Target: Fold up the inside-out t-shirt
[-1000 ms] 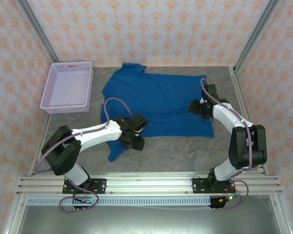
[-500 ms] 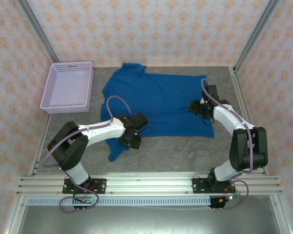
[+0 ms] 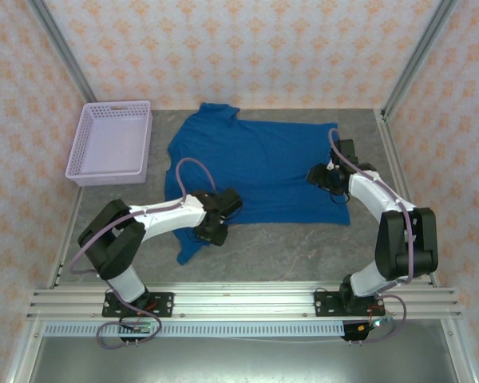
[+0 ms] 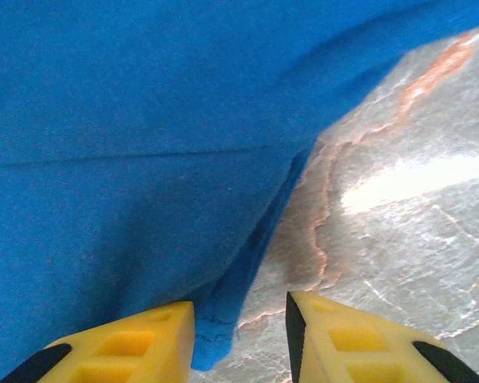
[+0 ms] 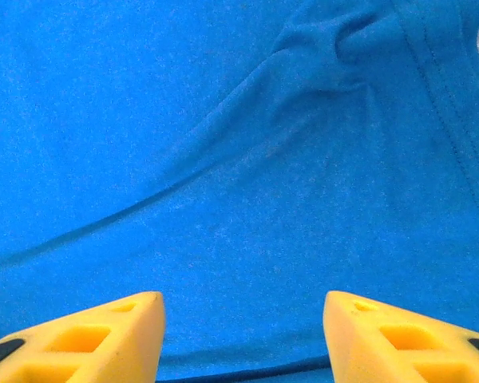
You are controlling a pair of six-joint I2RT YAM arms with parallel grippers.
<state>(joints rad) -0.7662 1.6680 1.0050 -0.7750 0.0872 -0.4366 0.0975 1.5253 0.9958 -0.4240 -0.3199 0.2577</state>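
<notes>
**Both claws open over the shirt, edge grasp at risk**

The royal-blue cotton short-sleeved t-shirt (image 3: 259,159) lies spread flat on the far half of the grey table (image 3: 303,247), with one sleeve pointing to the far wall and the other to the near edge. The left claw (image 4: 239,323) is low at the near border of the shirt. Its yellow jaws are moderately apart and hold nothing, and the thin folded edge of the cloth lies between them. The right claw (image 5: 243,319) hovers with its jaws wide apart over the cloth, close to the stitched hem on the right side.

I judge that the left claw could close on one layer only, or push the edge away and make a wrinkle. The right claw sits inside the hem, so it could pinch a bump instead of the border.

For moving there is open table in front of the shirt. The lavender plastic mesh basket (image 3: 112,142) stands just beside the left side of the shirt, and the frame post is near the hem on the right.
</notes>
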